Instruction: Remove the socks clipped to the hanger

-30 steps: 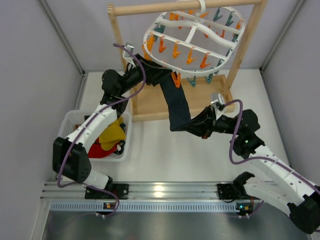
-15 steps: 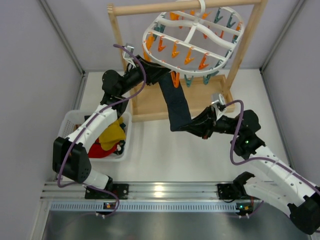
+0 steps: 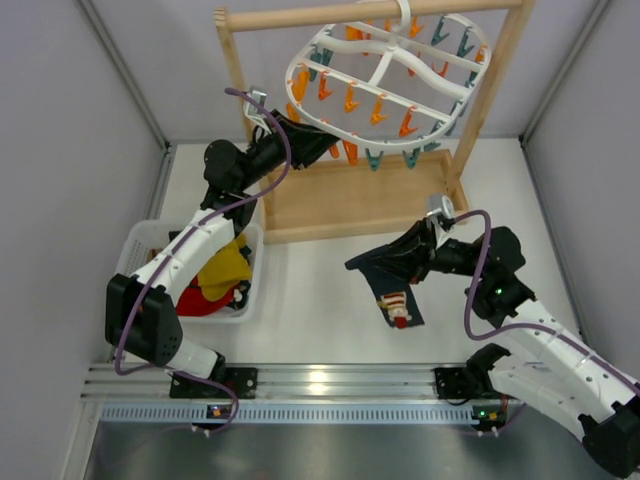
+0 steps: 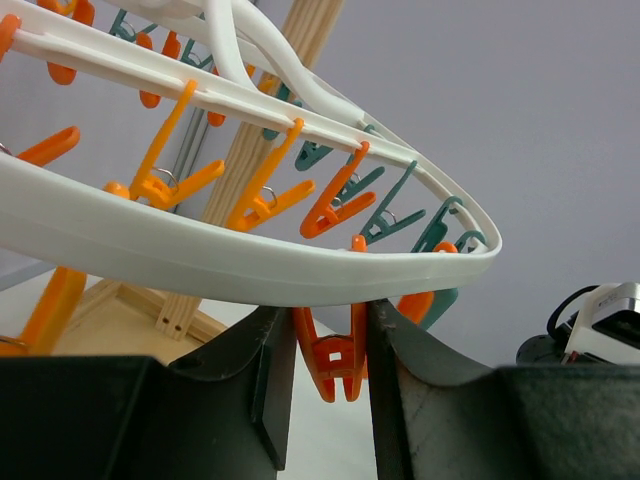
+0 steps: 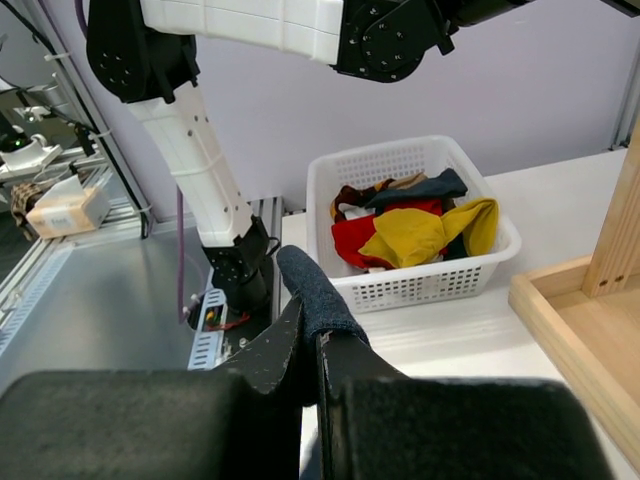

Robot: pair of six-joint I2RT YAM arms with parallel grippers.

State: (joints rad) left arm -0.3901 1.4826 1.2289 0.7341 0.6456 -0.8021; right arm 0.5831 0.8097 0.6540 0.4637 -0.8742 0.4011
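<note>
Above the desk (image 3: 300, 335) to the right of centre, a dark sock (image 3: 380, 285) (image 5: 318, 295) hangs from the right gripper (image 3: 405, 258) (image 5: 310, 345). Its toe end droops in the air above the desktop, with a patterned band (image 3: 398, 306) facing up. It is off the hanger (image 3: 383, 60) (image 4: 250, 272) and well apart from it. The right gripper's fingers are pinched tight together with the sock's knit fabric caught between them.

The hanger is a white oval frame with cross bars. It dangles from the top bar of a wooden rack (image 3: 330, 16), tilted, with orange and teal clips hanging all round it. None of the clips visible in the top view has a sock in it.

The left gripper (image 3: 325, 145) (image 4: 328, 345) reaches up under the hanger's near rim. Its fingers (image 4: 270, 390) have narrowed onto an orange clip (image 3: 350, 153) (image 4: 335, 362), one finger against each side of it (the clip hangs straight down from the rim).

Left of the rack, beside the left arm, a white slatted basket (image 3: 138, 230) (image 5: 420, 285) sits on the desk. It holds a heap of socks, with a mustard-yellow sock (image 3: 225, 268) (image 5: 420, 235) on top, a red sock (image 3: 200, 300) (image 5: 350, 240) beside it and dark fabric behind them. The rack's flat wooden base (image 3: 340, 200) lies between the basket and the right arm, at the far side of the desk.
</note>
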